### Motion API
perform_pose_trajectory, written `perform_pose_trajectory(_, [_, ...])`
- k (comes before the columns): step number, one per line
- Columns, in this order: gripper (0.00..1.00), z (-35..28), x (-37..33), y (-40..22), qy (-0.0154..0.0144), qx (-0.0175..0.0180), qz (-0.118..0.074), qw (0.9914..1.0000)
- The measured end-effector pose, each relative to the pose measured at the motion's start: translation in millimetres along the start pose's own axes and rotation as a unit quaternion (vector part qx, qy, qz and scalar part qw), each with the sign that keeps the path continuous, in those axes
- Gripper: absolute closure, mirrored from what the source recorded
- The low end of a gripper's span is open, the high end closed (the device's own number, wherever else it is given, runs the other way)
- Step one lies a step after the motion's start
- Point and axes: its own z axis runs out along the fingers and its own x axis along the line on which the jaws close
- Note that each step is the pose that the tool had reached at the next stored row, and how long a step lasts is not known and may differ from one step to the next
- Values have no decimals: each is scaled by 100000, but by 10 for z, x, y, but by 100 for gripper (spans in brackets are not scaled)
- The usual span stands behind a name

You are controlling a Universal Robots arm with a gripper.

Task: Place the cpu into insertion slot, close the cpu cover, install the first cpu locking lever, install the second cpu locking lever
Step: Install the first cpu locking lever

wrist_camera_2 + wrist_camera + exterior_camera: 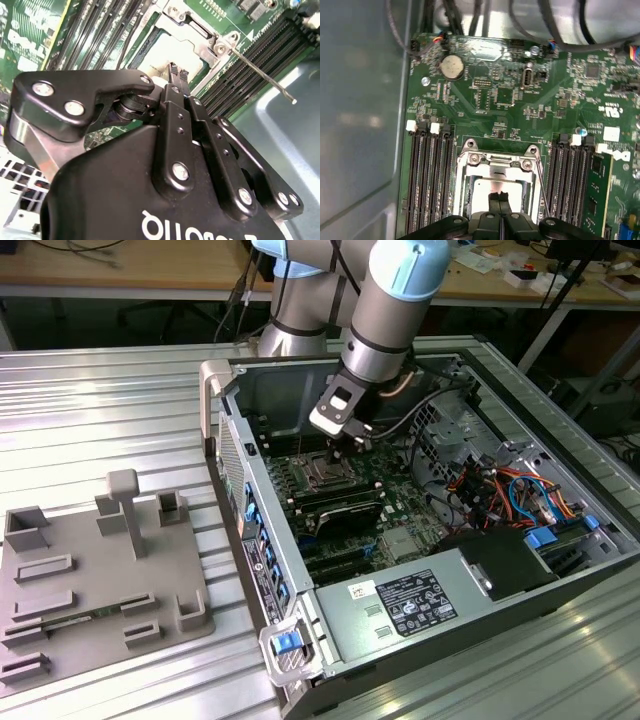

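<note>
The cpu [481, 192] lies silver face up in the insertion slot [322, 477] on the green board; it also appears in the second wrist view [159, 52]. The cpu cover [495, 161], a silver frame, lies flat around the chip. My gripper [498, 196] hangs right over the chip's face with its black fingertips [172, 75] pressed together and nothing between them. A thin metal locking lever [262, 74] juts out free from one socket corner, also visible in the first wrist view [543, 187]. In the exterior view the gripper [338, 445] reaches down into the open case.
Long black memory slots [427, 180] flank the socket on both sides [570, 175]. A coin battery [452, 66] and cables [555, 30] lie beyond it. The power supply [410, 600] and drive cables [510, 490] fill the case. A grey fixture tray [100, 580] sits outside.
</note>
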Motion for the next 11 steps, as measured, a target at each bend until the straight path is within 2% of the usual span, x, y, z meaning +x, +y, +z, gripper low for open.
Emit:
perform_pose_trajectory(1, [89, 0, 0, 0, -37, 24, -1527, 99988])
perform_pose_trajectory(3, [89, 0, 0, 0, -85, 58, -3404, 99942])
perform_pose_trajectory(7, [89, 0, 0, 0, -191, 133, -7594, 99711])
perform_pose_trajectory(8, [89, -1, 0, 0, -209, 148, -8227, 99661])
perform_pose_trajectory(11, [89, -31, 1, 0, -215, 150, -8588, 99630])
